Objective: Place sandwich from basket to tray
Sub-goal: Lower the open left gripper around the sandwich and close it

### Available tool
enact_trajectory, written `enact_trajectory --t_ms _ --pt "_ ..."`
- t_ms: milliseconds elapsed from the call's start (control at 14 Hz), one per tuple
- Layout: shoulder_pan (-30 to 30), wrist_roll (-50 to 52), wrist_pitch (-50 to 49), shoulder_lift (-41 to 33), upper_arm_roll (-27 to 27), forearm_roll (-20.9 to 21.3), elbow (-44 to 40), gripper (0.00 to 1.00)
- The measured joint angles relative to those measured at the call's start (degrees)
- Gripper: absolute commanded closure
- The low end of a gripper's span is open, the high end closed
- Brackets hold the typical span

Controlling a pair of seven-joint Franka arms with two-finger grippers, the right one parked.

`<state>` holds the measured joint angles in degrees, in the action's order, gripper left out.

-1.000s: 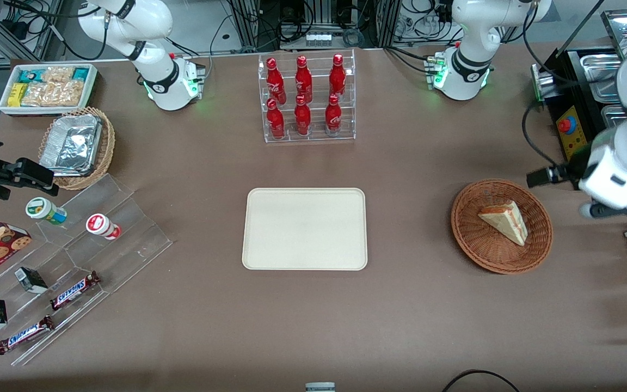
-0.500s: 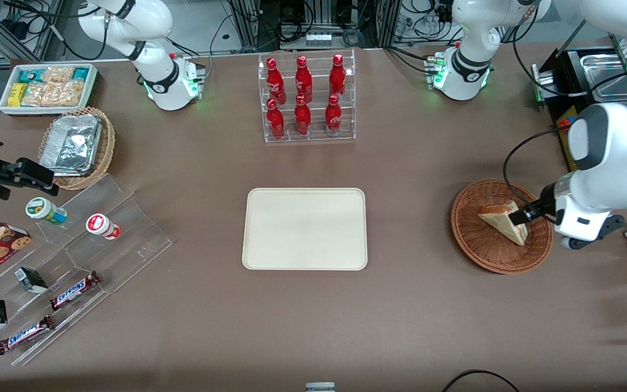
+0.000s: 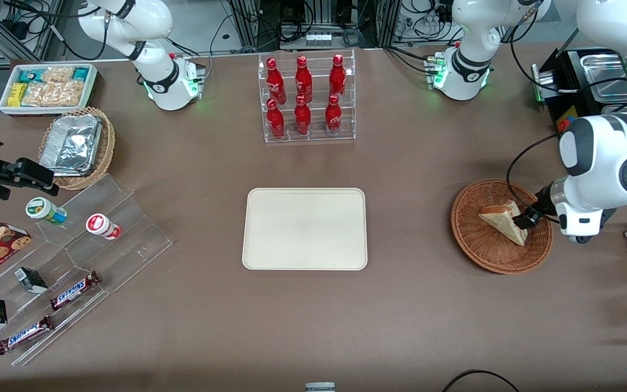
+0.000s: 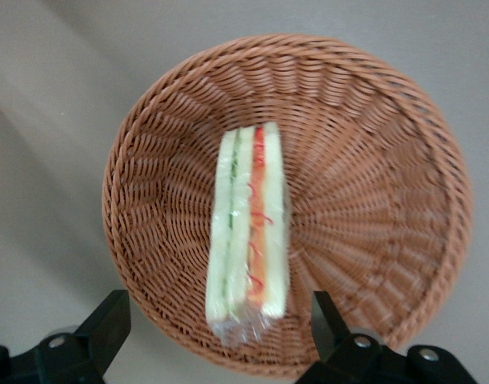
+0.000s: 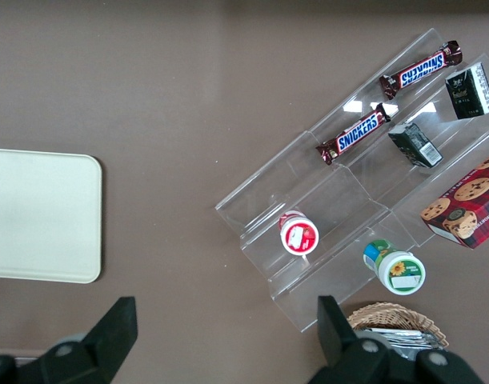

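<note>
Hovering over the wicker basket (image 4: 288, 204), gripper (image 4: 216, 328) fingers spread wide on each side of the wrapped sandwich (image 4: 250, 232), getting ready to pinch it; sandwich lying in basket, tray (image 3: 305, 228) waiting nearby.

You can read "SNICKERS" on two candy bars (image 5: 353, 137) (image 5: 421, 69) lying on the clear step rack (image 5: 332, 192). One bar sits at about 1 o'clock from the other. The red bottles (image 3: 302, 90) in the clear stand have white writing, but it is too small to read.
</note>
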<state>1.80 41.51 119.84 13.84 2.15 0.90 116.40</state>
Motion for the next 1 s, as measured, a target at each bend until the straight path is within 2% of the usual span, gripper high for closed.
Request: enact_trajectory --t_ms 143,357,643,786,1000 --pt "0.67 0.77 1.65 1.58 0.04 -1.38 0.69 0.0" --pt "1.38 1.3 3.79 3.83 0.15 -7.38 0.71 0.0" --pt "1.66 1.35 5.79 5.86 -0.02 -8.0 1.5 0.0" --pt "1.56 1.41 8.61 6.62 -0.17 -8.01 3.03 0.1" --pt "1.51 1.4 9.67 7.4 -0.39 -8.01 3.75 0.44"
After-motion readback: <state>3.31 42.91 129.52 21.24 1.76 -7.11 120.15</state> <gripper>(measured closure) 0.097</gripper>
